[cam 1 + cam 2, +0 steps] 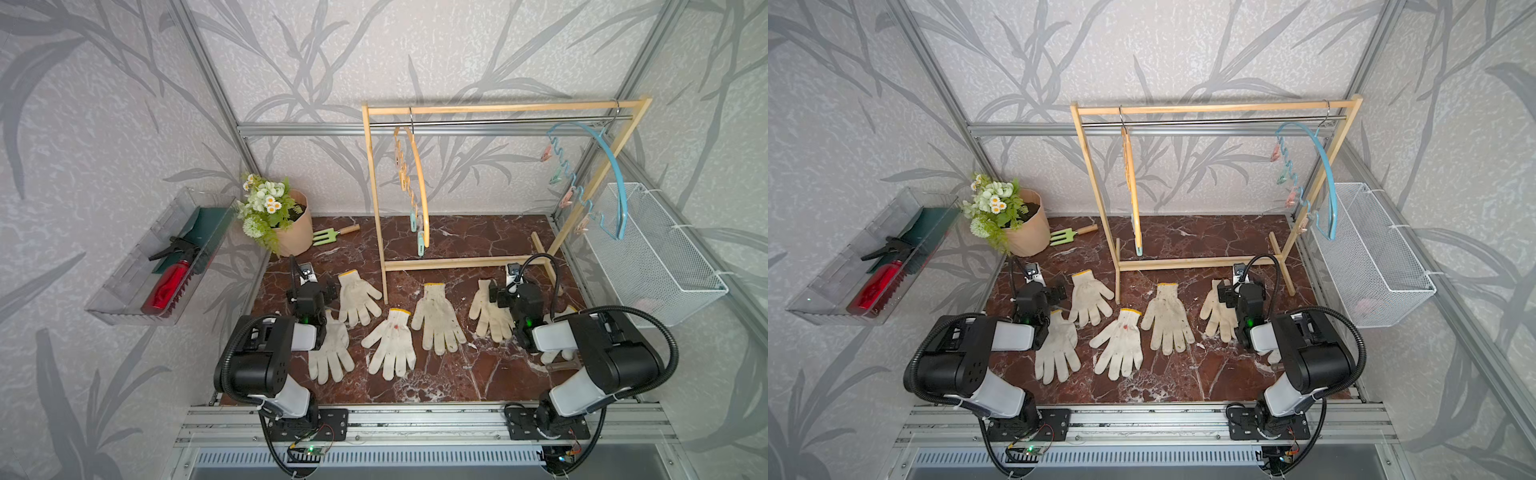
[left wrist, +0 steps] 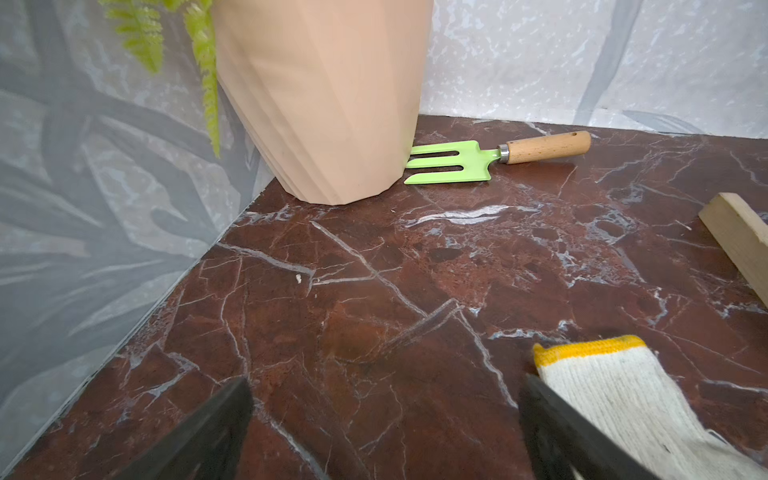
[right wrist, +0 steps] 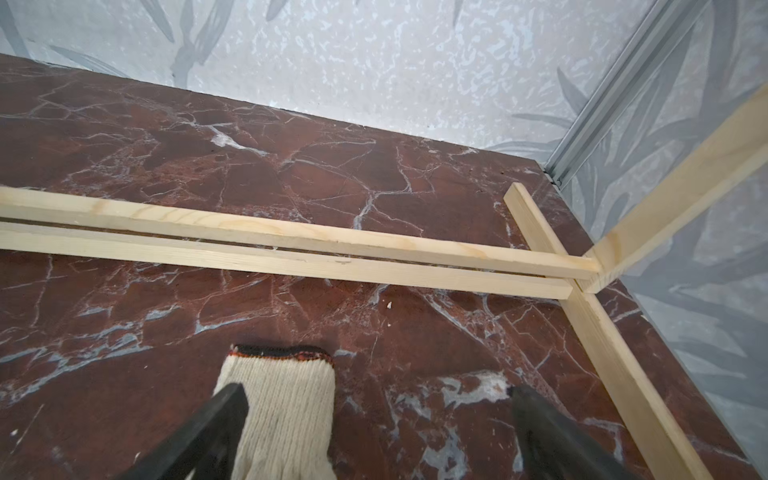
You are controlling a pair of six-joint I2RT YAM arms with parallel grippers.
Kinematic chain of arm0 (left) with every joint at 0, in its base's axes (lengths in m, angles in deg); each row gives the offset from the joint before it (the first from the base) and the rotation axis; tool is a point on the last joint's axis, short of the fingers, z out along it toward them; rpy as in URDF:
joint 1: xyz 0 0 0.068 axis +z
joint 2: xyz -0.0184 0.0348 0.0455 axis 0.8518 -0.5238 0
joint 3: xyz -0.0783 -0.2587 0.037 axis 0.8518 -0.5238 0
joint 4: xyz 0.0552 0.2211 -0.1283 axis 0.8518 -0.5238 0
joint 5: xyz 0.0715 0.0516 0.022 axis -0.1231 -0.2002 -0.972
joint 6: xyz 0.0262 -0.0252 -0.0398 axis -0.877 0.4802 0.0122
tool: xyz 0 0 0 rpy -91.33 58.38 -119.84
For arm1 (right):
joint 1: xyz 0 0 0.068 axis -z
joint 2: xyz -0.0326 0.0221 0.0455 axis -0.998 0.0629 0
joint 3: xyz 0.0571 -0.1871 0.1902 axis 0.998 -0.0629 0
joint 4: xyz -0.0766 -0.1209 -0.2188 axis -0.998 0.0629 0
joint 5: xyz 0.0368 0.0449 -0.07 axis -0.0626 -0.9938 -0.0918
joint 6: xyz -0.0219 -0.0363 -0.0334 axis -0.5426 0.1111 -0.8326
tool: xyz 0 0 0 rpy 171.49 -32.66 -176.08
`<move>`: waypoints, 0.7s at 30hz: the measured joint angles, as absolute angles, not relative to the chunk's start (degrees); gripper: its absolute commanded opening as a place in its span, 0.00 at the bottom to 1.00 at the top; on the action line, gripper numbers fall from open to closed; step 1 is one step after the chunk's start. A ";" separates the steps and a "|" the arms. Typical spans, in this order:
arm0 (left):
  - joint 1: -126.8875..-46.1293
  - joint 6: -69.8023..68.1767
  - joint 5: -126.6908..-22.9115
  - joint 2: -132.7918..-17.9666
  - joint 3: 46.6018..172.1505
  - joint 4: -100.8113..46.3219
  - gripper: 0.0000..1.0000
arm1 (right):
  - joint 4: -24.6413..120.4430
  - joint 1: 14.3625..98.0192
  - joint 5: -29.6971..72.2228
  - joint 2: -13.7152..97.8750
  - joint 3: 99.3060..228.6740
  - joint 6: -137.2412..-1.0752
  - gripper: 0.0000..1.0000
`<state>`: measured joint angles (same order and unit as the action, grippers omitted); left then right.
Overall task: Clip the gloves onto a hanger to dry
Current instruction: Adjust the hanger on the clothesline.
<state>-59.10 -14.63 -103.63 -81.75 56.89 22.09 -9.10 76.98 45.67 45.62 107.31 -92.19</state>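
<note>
table read as a clock from above: 12 at the back wall, 6 at the arm bases.

six off-white knitted work gloves [image 1: 392, 345] lie flat on the red-brown marble tabletop [image 1: 457, 374]. they form a loose row from 8 to 4 o'clock, fingers toward 6, most cuffs trimmed yellow. the glove at 4 o'clock [image 1: 557, 356] is mostly hidden beneath the right arm. all six are on the table.

a light wooden rack with a metal rail [image 1: 498, 107] stands from 12 to 2 o'clock. a curved yellow-orange clip hanger [image 1: 422, 187] hangs at the rail's 12 o'clock end, a curved blue clip hanger [image 1: 616, 166] at its 2 o'clock end. both carry pastel pegs.

left gripper [image 2: 386, 384]: jaws spread wide, released, low over bare marble near 9 o'clock. a yellow-cuffed glove [image 2: 615, 395] lies just beside one finger.

right gripper [image 3: 376, 390]: jaws spread wide, nothing pinched, near 3 o'clock. a dark-edged glove cuff [image 3: 286, 399] lies on the marble below, and one finger overlaps it in the wrist view. i cannot tell if they touch.

a beige pot of white flowers [image 1: 293, 232] sits at 10 o'clock, with a green hand fork with wooden handle [image 1: 328, 236] at its base. a white wire basket [image 1: 665, 266] hangs off the table at 3 o'clock. a clear tray [image 1: 108, 299] holding a red spray bottle [image 1: 170, 282] is at 9.
</note>
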 measured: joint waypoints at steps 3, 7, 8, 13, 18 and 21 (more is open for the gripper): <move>-59.10 -14.63 -103.63 -81.75 56.89 22.13 0.99 | -9.10 76.98 45.67 45.62 107.31 -92.19 0.99; -59.10 -14.63 -103.63 -81.75 56.89 22.27 0.99 | -9.10 76.98 45.67 45.62 107.31 -92.19 0.99; -59.10 -14.63 -103.63 -81.75 56.89 22.35 0.99 | -9.10 76.98 45.67 45.62 107.31 -92.19 0.99; -59.10 -14.63 -103.63 -81.75 56.89 22.51 0.99 | -9.10 76.98 45.67 45.62 107.31 -92.19 0.99; -59.10 -14.63 -103.63 -81.75 56.89 22.51 0.99 | -9.10 76.98 45.69 45.62 107.31 -92.19 0.99; -59.10 -14.63 -103.63 -81.75 56.89 22.51 0.99 | -9.10 76.98 45.69 45.62 107.31 -92.19 0.99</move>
<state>-59.10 -14.63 -103.63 -81.75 56.89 22.51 -9.10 76.98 45.69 45.62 107.31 -92.19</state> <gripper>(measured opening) 0.992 0.992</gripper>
